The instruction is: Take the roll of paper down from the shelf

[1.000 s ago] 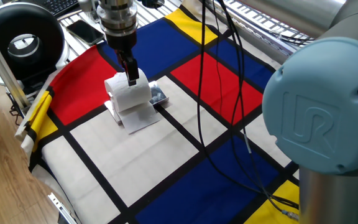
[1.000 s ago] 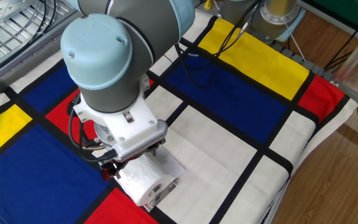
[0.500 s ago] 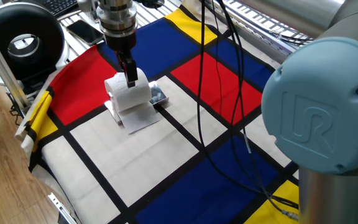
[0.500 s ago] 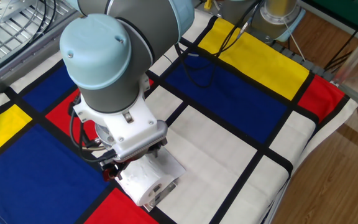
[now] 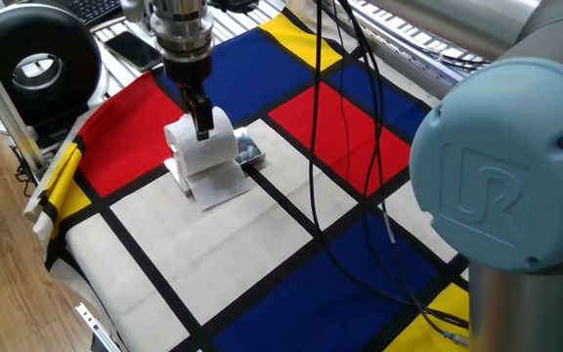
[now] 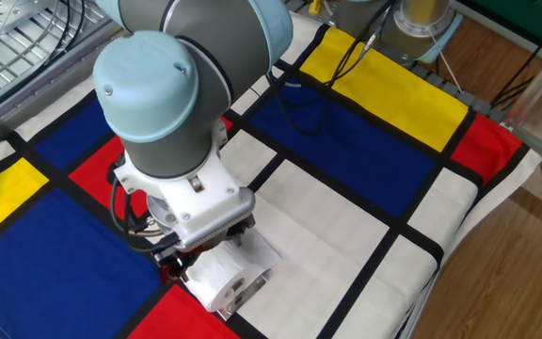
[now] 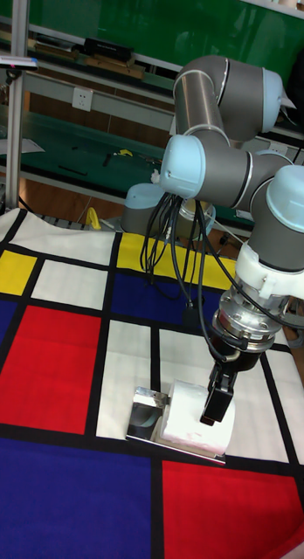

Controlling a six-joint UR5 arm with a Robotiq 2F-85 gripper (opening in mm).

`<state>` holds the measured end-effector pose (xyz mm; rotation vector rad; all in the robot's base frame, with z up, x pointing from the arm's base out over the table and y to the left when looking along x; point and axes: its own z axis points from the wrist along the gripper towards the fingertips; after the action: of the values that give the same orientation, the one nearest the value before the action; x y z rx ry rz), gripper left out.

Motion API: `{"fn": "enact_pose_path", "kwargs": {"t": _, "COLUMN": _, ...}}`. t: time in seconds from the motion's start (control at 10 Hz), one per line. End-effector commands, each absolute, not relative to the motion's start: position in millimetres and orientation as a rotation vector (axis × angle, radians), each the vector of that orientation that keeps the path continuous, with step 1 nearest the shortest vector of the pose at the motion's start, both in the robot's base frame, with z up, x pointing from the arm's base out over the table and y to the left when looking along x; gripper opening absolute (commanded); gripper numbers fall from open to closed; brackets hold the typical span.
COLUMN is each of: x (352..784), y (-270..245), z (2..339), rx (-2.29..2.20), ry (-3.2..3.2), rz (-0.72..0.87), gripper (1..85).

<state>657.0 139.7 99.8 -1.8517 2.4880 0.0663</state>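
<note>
The fingers (image 7: 215, 404) press down into the top of the roll of paper (image 5: 203, 150); their grip cannot be judged. Beneath them, the roll rests on the shelf (image 7: 148, 410).

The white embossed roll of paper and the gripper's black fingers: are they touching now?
Touching. In one fixed view a black finger presses into the top of the white embossed roll of paper; the tall fixed view shows no gap either.
</note>
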Motion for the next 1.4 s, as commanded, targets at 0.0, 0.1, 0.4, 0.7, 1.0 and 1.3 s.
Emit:
{"fn": "enact_pose_path", "kwargs": {"t": 0.0, "x": 652, "y": 154, "z": 101, "rx": -1.827, "ry": 2.479, "rz": 0.162, "gripper": 85.0}}
{"fn": "enact_pose_path", "kwargs": {"t": 0.1, "x": 649, "y": 160, "z": 102, "rx": -1.819, "ry": 2.481, "rz": 0.198, "gripper": 85.0}}
{"fn": "enact_pose_path", "kwargs": {"t": 0.4, "x": 652, "y": 144, "z": 100, "rx": -1.857, "ry": 2.489, "rz": 0.113, "gripper": 85.0}}
{"fn": "enact_pose_path", "kwargs": {"t": 0.7, "x": 653, "y": 140, "z": 99, "rx": -1.868, "ry": 2.488, "rz": 0.090, "gripper": 85.0}}
{"fn": "enact_pose_path", "kwargs": {"t": 1.0, "x": 655, "y": 140, "z": 99, "rx": -1.856, "ry": 2.492, "rz": 0.079, "gripper": 85.0}}
{"fn": "enact_pose_path", "kwargs": {"t": 1.3, "x": 657, "y": 129, "z": 90, "rx": -1.868, "ry": 2.473, "rz": 0.056, "gripper": 85.0}}
